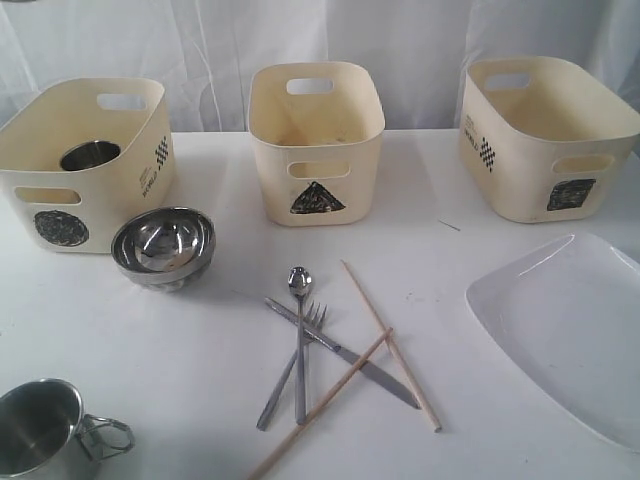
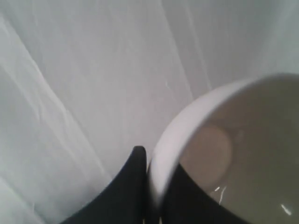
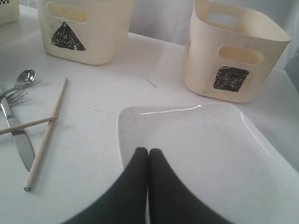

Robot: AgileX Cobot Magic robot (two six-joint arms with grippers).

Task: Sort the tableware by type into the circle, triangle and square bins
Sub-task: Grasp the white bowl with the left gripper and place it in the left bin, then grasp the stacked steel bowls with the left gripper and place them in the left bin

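In the left wrist view my left gripper is shut on the rim of the white bowl, one finger outside and one inside, against a white backdrop. My right gripper is shut and empty over the near edge of the white plate. Neither gripper shows in the exterior view. A steel mug sits in the circle bin. The steel bowl stands in front of that bin. Spoon, fork, knife and two crossed chopsticks lie mid-table. A second mug is front left.
The triangle bin stands at the back middle and the square bin at the back right. The plate fills the right front of the table. A white curtain hangs behind.
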